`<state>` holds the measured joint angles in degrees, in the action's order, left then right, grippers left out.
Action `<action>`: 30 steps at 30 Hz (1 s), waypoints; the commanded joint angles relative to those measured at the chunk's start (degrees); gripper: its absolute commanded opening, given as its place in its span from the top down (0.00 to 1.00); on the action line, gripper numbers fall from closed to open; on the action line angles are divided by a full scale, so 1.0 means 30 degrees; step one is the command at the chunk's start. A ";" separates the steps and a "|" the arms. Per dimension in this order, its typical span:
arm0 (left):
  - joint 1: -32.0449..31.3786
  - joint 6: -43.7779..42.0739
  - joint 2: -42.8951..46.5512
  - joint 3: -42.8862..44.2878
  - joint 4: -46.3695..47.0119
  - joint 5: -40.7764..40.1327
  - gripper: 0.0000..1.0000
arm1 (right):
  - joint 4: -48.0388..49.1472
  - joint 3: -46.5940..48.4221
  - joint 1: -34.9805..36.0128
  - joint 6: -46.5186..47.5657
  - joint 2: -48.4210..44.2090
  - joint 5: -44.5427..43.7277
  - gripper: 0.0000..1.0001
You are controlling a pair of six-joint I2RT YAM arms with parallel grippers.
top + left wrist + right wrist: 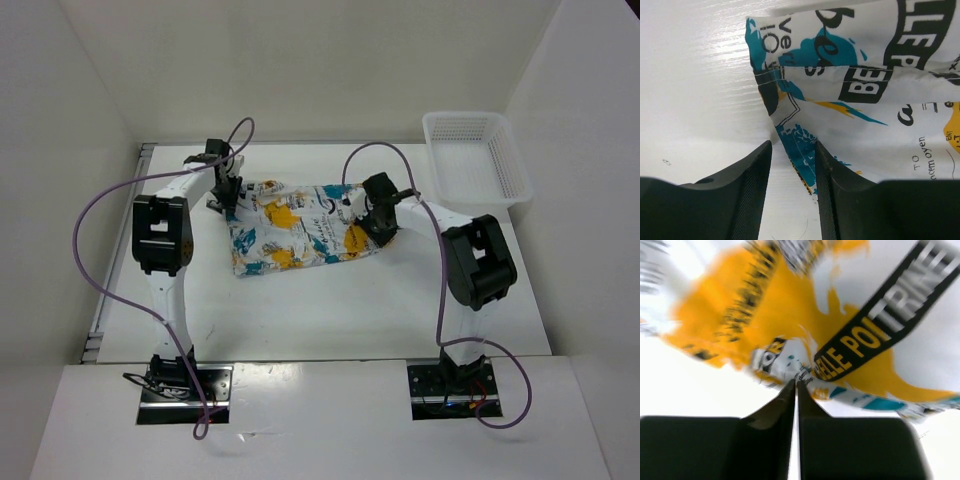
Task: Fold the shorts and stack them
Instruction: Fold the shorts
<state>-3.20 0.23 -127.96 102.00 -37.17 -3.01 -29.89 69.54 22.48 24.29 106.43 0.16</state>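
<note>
The left gripper (792, 146) straddles a corner of the shorts (300, 228), jaws spread; the right gripper (796, 384), jaws pressed together at the hem, may lose the thin cloth, skewing the fold.

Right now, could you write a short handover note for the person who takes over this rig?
Left tool: open, astride the far-left corner of the shorts.
Right tool: shut at their right edge; whether it pinches cloth is unclear.
Shorts: rumpled on the table between both tools.
Done: no finished fold, no stack.
Left: fold, then stack.
</note>
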 commanded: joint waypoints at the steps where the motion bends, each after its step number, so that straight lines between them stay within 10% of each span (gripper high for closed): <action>1: -0.0368 -0.0076 0.0173 0.0045 -0.0002 -0.0053 0.53 | -0.2368 0.3531 -0.0140 0.0255 -0.1229 0.2957 0.89; 5: -0.0368 -0.0076 0.0816 0.0045 -0.0179 -0.0053 0.53 | -0.2347 0.7282 -0.0606 -0.1729 -0.1698 0.6707 0.50; 11: -0.0544 -0.0076 0.1228 0.0949 -0.1055 -0.0053 0.51 | -0.0030 0.7963 -0.2304 -0.5048 -0.0208 0.3646 0.22; 30: -0.3942 -0.0076 0.1435 0.3560 -0.3665 0.1908 0.49 | 0.0705 0.8813 -0.4622 -0.6279 0.6063 0.2904 0.12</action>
<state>-14.74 0.21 -122.48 111.09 -45.93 0.45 -29.21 93.89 8.25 7.92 121.93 8.91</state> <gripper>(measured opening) 0.510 0.890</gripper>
